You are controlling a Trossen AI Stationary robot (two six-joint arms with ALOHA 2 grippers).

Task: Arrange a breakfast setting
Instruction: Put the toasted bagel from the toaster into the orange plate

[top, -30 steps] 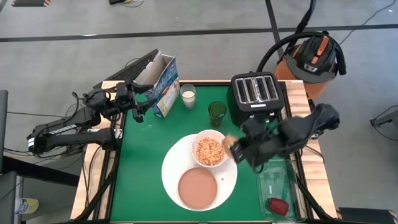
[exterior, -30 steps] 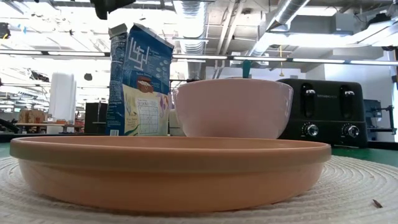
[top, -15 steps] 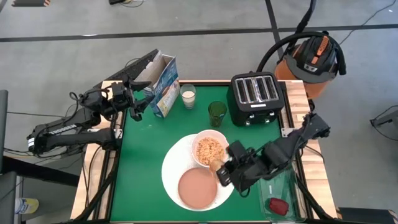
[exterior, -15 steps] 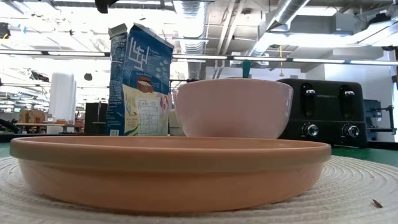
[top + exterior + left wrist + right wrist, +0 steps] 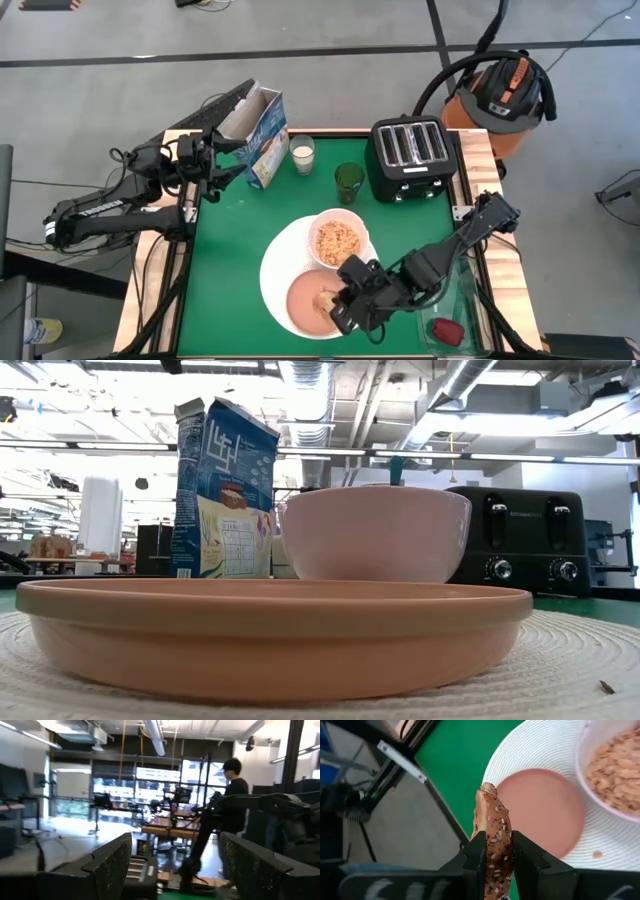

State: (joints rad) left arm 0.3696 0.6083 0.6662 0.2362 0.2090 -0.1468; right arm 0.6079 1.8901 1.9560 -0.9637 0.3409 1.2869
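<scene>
Clamped in the right claw (image 5: 495, 851), a tan seeded bagel ring (image 5: 492, 837) is held above the small salmon-pink plate (image 5: 312, 298).

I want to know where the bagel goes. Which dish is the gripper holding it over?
The small salmon-pink plate. The right gripper holds the bagel above it, not over the cereal-filled bowl beside it.

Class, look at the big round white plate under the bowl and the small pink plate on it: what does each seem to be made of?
Large white plate: it looks woven or corded, with fine concentric ribbing and a matte finish, perhaps more a placemat than crockery. Small pink plate: probably matte plastic or glazed ceramic, since it has a smooth, even salmon surface with a soft sheen; the look leaves that open.
</scene>
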